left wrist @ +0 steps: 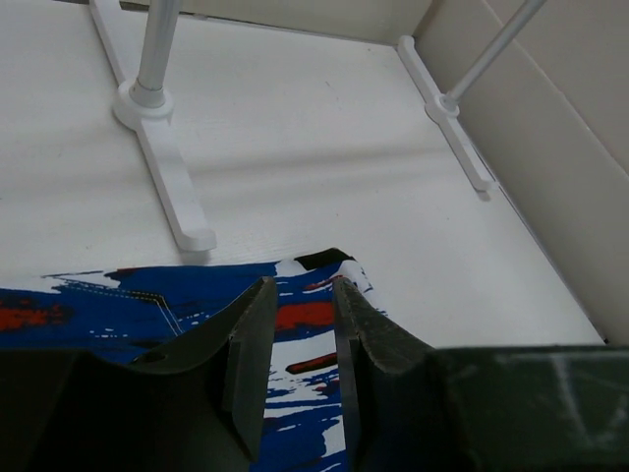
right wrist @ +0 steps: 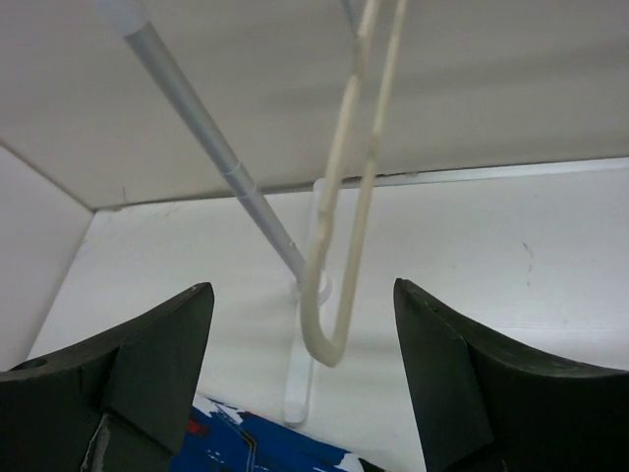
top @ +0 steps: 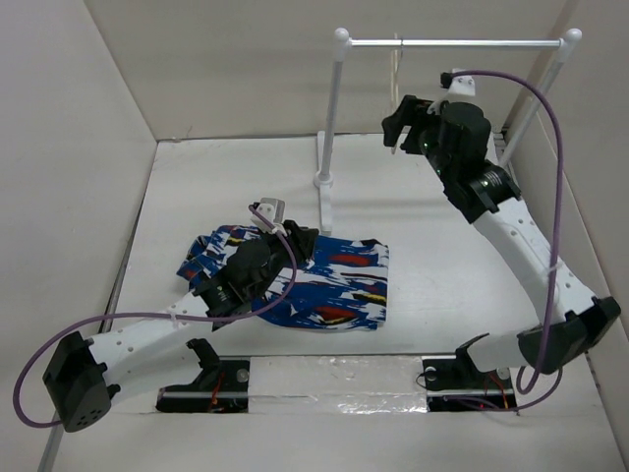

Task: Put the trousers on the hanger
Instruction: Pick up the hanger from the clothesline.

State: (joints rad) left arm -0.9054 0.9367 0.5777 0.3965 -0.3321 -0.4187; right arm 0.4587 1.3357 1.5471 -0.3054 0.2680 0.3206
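Observation:
The trousers (top: 334, 285) lie folded flat on the table, bright blue with white, red and black patches. My left gripper (top: 301, 240) hovers over their far edge. In the left wrist view its jaws (left wrist: 302, 290) stand a narrow gap apart, and only the trousers (left wrist: 305, 320) lying below show through that gap. The hanger (top: 397, 84), thin and cream-white, hangs from the rack's crossbar. My right gripper (top: 397, 126) is raised beside it. In the right wrist view its jaws (right wrist: 303, 288) stand wide open, with the hanger's lower loop (right wrist: 332, 334) just ahead between them, untouched.
A white-poled rack with a metal crossbar (top: 452, 42) stands at the back. Its left foot (left wrist: 167, 167) lies just beyond the trousers and its right foot (left wrist: 457, 118) runs along the right wall. White walls close in the table on three sides.

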